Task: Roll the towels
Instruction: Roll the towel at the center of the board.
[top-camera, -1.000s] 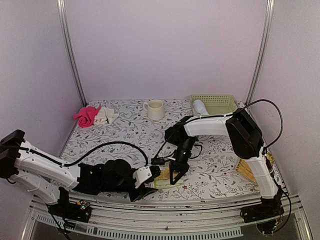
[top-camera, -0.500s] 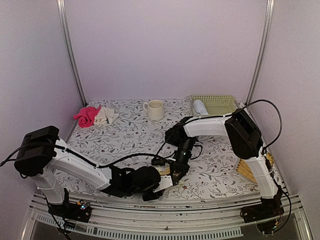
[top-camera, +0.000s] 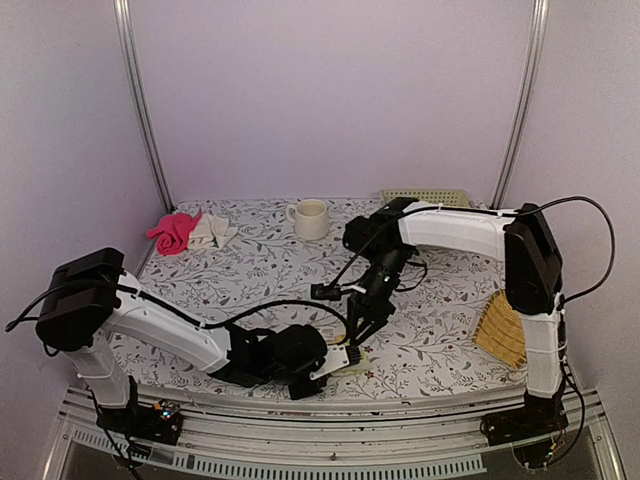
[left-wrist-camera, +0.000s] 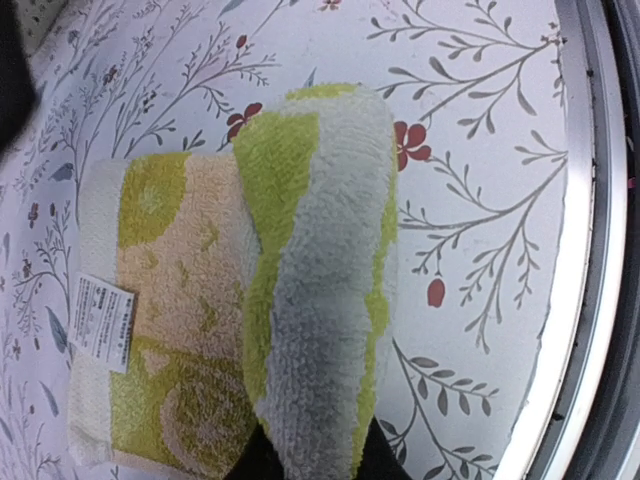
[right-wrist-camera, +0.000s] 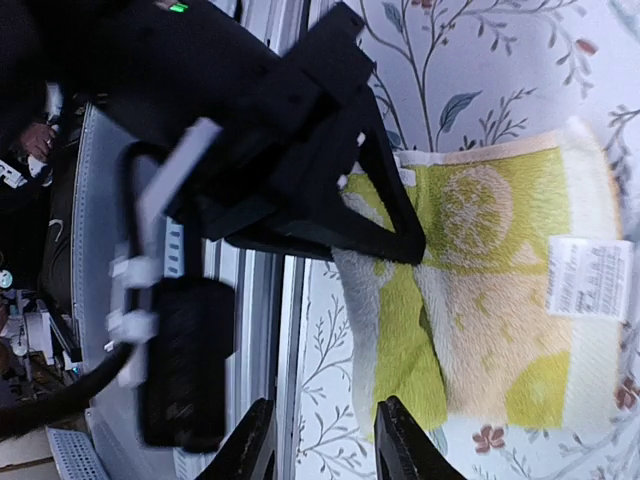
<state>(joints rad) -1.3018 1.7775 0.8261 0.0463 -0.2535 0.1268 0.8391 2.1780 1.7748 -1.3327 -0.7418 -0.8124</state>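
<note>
The yellow-green and cream towel (left-wrist-camera: 170, 300) lies at the table's near edge, its near part rolled over into a thick fold (left-wrist-camera: 320, 270). My left gripper (left-wrist-camera: 312, 462) is shut on that fold, one black finger on each side. In the top view the left gripper (top-camera: 335, 362) meets the towel (top-camera: 356, 357) from the left. My right gripper (top-camera: 362, 328) hovers just above and behind the towel. In the right wrist view the right gripper (right-wrist-camera: 325, 445) is open with nothing between its fingers, the towel (right-wrist-camera: 490, 300) beside it.
A white label (left-wrist-camera: 100, 315) sticks out of the towel's flat end. The metal rail (left-wrist-camera: 590, 250) runs close beside the roll. Farther back stand a cream mug (top-camera: 311, 218), a pink cloth (top-camera: 172, 232), a cream cloth (top-camera: 212, 230) and a basket (top-camera: 425, 195). A bamboo tray (top-camera: 503, 330) lies at right.
My left gripper has swung in along the near edge and shut on the towel's fold. My right gripper has opened, let go of the towel and lifted back.
</note>
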